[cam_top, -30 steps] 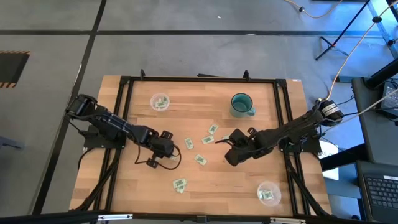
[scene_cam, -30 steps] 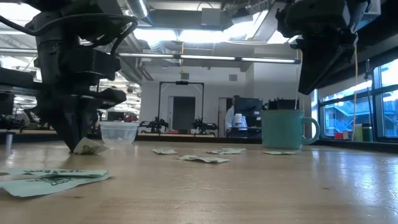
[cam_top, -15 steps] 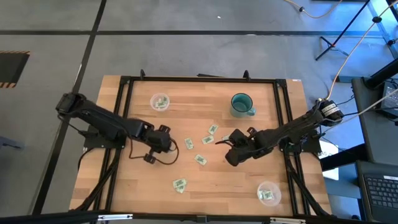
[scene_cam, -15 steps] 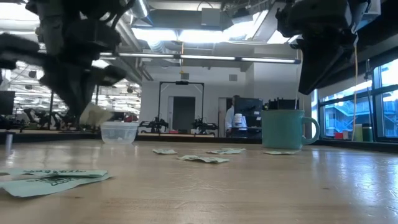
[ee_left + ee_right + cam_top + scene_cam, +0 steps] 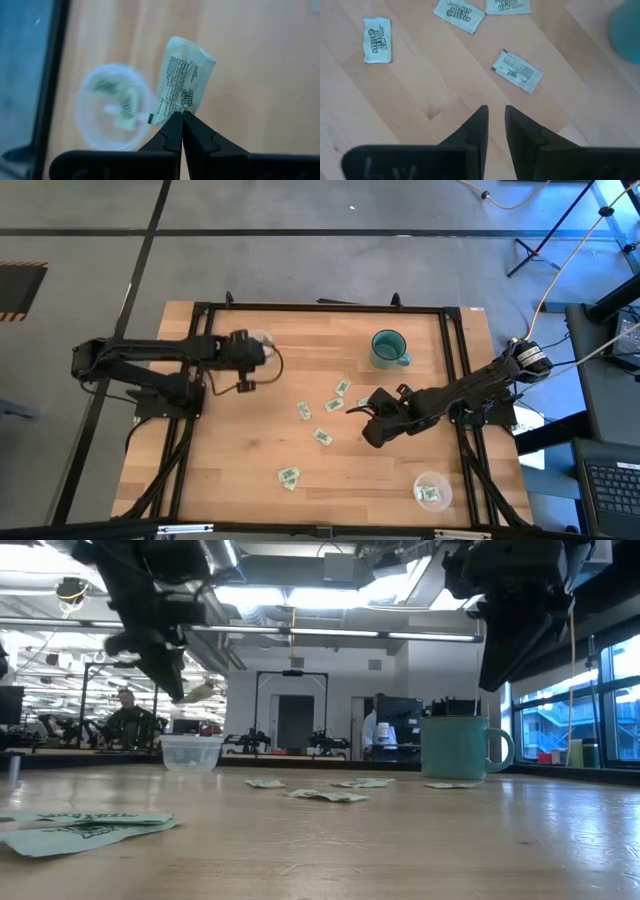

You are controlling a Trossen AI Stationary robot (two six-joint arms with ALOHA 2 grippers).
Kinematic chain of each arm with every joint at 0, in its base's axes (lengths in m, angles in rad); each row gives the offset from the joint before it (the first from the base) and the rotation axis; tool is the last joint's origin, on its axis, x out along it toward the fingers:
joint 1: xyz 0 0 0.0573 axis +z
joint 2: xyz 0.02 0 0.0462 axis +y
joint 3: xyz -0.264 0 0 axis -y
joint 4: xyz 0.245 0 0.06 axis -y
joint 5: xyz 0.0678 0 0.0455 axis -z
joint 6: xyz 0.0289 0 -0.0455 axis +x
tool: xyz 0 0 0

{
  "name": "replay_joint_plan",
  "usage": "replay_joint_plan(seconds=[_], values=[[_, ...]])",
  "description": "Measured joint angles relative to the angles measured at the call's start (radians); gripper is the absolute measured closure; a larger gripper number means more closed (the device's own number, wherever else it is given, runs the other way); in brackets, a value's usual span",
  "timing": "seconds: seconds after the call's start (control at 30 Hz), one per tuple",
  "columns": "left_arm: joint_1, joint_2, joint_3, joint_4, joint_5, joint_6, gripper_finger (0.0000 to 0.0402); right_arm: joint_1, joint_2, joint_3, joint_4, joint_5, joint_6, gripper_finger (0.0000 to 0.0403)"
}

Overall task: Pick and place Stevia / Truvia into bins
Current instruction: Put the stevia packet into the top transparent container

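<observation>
While over the cup: centre, then release.
Left gripper (image 5: 181,116) pinched tight on a sachet (image 5: 184,85) by its lower edge, hanging just beside the far-left cup (image 5: 112,107), arm stretched along the counter (image 5: 330,480) edge; best shifted fully above the rim before opening; right gripper (image 5: 495,112) slightly parted, empty, poised mid-counter over loose sachets (image 5: 517,71).

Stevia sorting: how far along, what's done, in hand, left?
Partway. Done: both bins hold sachets, the far-left cup and the near-right cup. In hand: the left gripper is shut on a sachet, raised beside the far-left cup, not yet released. Left: about six loose sachets lie mid-table. The right gripper, slightly open, hovers above them near the teal mug.
</observation>
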State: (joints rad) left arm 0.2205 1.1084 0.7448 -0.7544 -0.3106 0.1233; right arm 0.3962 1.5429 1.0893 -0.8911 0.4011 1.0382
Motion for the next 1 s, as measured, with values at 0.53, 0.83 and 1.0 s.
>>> replay_joint_plan(seconds=[0.53,0.83,1.0], values=[[0.348,0.216,-0.002,0.18,0.096,0.108,0.0398,0.0,0.0,0.0,0.011,0.0,0.0,0.0334],[0.373,0.292,-0.002,0.204,0.091,0.108,0.0388,0.0,0.0,0.0,0.012,0.0,0.0,0.0334],[0.373,0.265,-0.002,0.204,0.041,0.108,0.0351,-0.001,0.0,0.0,0.014,0.0,-0.034,0.0334]])
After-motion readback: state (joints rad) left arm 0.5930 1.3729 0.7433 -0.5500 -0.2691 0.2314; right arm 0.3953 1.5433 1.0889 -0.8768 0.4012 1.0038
